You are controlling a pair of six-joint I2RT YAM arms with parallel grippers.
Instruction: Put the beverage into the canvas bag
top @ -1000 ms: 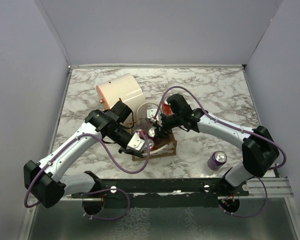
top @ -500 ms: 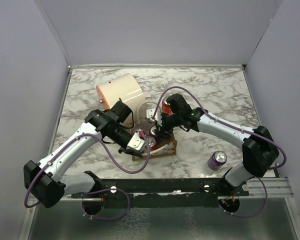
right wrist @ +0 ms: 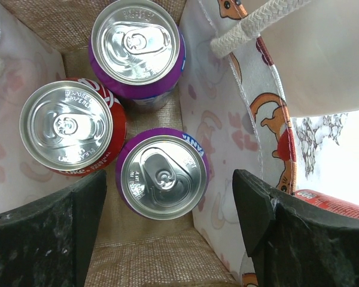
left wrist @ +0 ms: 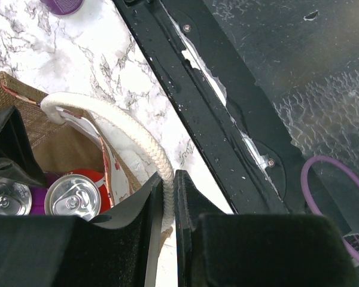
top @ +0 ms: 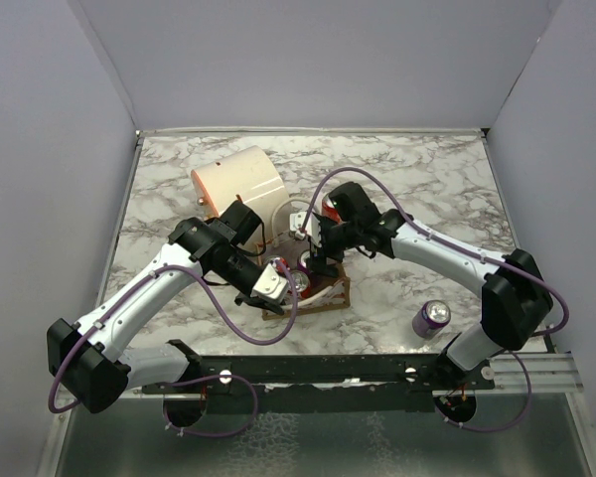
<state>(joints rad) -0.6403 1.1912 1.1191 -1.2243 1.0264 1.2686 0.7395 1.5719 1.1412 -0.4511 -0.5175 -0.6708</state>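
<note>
The canvas bag [top: 328,293] stands at the table's middle, tan inside with a white printed wall [right wrist: 227,119]. Three beverage cans stand upright in it: a purple one [right wrist: 161,176], a second purple one [right wrist: 136,45] and a red one [right wrist: 69,125]. My right gripper [right wrist: 169,185] hovers open over the nearer purple can, its fingers wide apart on either side and touching nothing. My left gripper [left wrist: 167,179] is shut on the bag's white rope handle [left wrist: 137,134] at the bag's near side. In the top view both grippers [top: 275,283] [top: 316,260] meet over the bag.
Another purple can [top: 432,318] stands on the marble at the right front. A large cream cylinder [top: 240,184] lies behind the bag on the left. A red can [right wrist: 335,203] lies just outside the bag's far wall. The black rail [left wrist: 215,119] borders the near edge.
My right gripper has opened and let go of the purple can, which now stands in the bag. The left gripper keeps its hold on the handle.
</note>
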